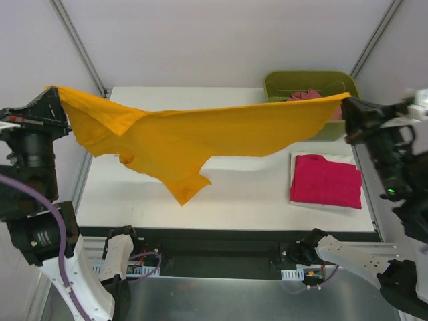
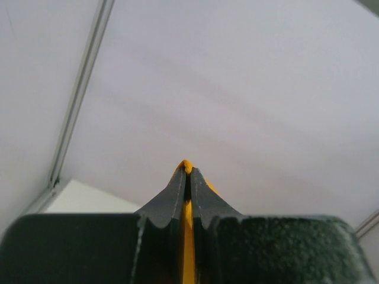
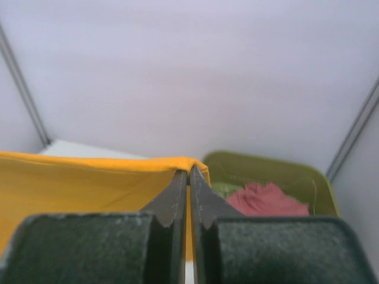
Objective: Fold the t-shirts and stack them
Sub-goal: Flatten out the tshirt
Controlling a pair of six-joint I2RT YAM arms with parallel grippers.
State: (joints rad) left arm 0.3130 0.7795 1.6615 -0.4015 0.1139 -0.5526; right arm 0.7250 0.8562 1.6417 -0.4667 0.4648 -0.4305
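Note:
An orange-yellow t-shirt (image 1: 194, 137) hangs stretched in the air across the table, held by both arms. My left gripper (image 1: 55, 93) is shut on its left corner, up high at the far left; in the left wrist view the cloth (image 2: 187, 236) shows between the closed fingers of that gripper (image 2: 186, 168). My right gripper (image 1: 346, 101) is shut on the right corner; the right wrist view shows the shirt (image 3: 77, 183) spreading left from that gripper (image 3: 189, 171). A magenta t-shirt (image 1: 326, 180) lies folded on the table at the right. A salmon-pink t-shirt (image 3: 263, 200) lies crumpled in the bin.
The olive-green bin (image 1: 281, 83) stands at the back right corner of the white table (image 1: 134, 194). Grey walls with metal frame bars (image 1: 79, 43) close in the back and sides.

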